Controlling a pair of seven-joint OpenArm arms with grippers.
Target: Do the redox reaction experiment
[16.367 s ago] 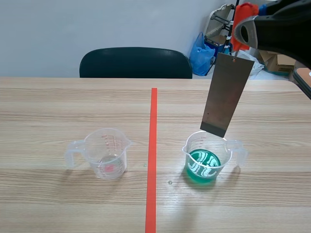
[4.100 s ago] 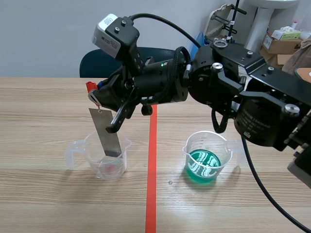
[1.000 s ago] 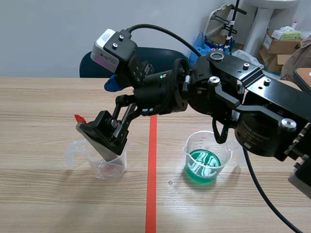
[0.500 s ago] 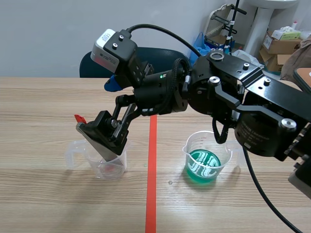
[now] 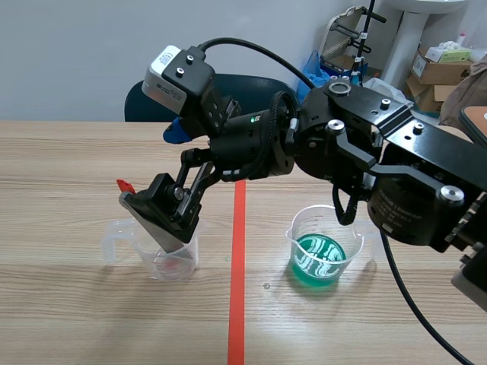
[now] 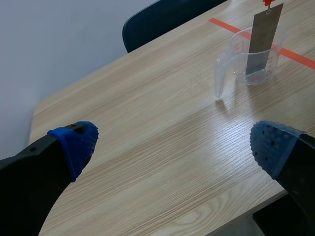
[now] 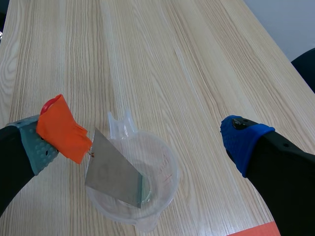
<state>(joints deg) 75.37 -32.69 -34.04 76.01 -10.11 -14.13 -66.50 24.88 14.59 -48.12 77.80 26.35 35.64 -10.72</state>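
left claw (image 6: 173,145): released, blue pads wide apart, hanging over bare counter (image 6: 147,113). Clear cup sits well ahead of it. This arm does not show in the scene view.
clear measuring cup (image 5: 162,253): left of centre in the scene view, standing on the counter, handle toward frame left, spout toward the tape line. Red scale print on its wall.
metal plate (image 7: 116,174): task piece. Lower end is inside the clear measuring cup, upper end sticks out over the rim. Scene view shows it tilted, top leaning toward frame left.
orange tab (image 7: 62,129): fixed to the middle of the plate's top edge, right against the grey-green pad of the right claw. Cannot tell if it actually touches.
right claw (image 7: 138,142): released, nothing clamped. Grey-green pad is beside the tab, blue pad is well off to the other side, cup is below the gap.
right arm (image 5: 365,167): comes in from frame right, reaches across the tape line to the clear cup, wrist camera on top.
tape line (image 5: 237,304): orange-red, runs up the middle of the counter.
green cup (image 5: 324,246): clear measuring cup with green liquid, right of the tape line, handle toward frame right, under the arm.
background: dark chair (image 5: 148,99) behind the counter, cardboard boxes (image 5: 443,64) upper right.
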